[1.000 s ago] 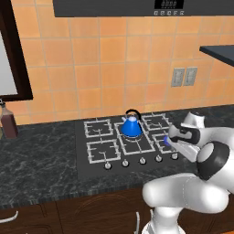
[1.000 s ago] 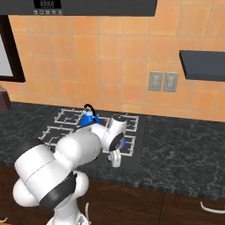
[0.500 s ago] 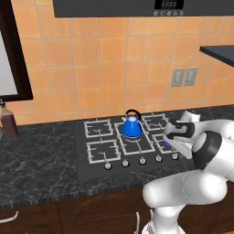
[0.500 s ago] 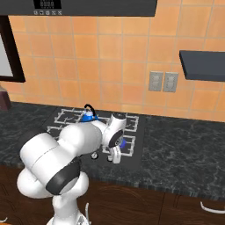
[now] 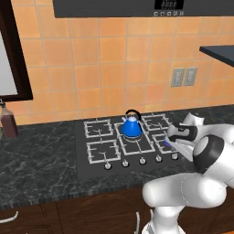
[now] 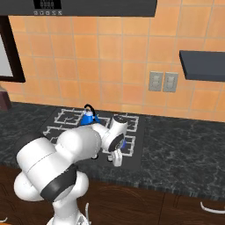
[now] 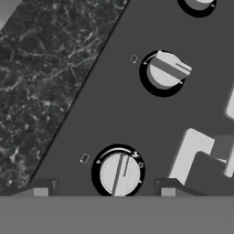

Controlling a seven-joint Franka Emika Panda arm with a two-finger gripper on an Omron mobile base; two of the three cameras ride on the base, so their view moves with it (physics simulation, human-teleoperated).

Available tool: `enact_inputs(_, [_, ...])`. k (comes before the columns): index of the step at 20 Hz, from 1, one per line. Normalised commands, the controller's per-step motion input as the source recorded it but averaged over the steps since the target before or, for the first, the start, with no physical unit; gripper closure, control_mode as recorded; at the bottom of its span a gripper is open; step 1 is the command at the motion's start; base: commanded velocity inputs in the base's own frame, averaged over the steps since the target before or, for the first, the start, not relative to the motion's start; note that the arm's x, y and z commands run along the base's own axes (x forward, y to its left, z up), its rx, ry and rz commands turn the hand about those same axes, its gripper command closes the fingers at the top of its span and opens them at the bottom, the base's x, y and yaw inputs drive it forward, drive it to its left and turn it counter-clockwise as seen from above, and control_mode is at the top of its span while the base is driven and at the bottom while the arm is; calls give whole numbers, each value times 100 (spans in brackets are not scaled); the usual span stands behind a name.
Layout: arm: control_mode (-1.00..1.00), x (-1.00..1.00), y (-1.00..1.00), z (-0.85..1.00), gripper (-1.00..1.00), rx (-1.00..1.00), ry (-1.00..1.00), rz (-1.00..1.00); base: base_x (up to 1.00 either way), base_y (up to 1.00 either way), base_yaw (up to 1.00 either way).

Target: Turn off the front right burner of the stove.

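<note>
The front right burner [image 5: 165, 142], a small grey wire grate w/ a bit of blue flame showing, sits at the right end of the stove [image 5: 91, 160], partly behind the wrist, and its round silver knob [image 7: 119, 174] lies dead ahead of the gripper [image 7: 104, 188], centred betw the two dark tips, ridge running roughly along the approach axis. Jaws stand wide, either side of the knob, holding nothing and not touching it. Stove is flat matte black glass, next knob [image 7: 165, 73] up the row has ridge turned crosswise, speckled dark stone counter [image 7: 41, 68] beside; blue kettle [image 5: 131, 126] on mid grate.
</note>
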Motion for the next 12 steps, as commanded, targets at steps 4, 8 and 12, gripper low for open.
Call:
enact_inputs(4, [-100,-23,0,-12,-100,0,-1,0,0,0,0])
enact_inputs(8, [-100,-21,4,-10,-100,0,0,0,0,0,0])
enact_inputs(12, [-100,-1,3,-9,-100,0,0,0,0,0,0])
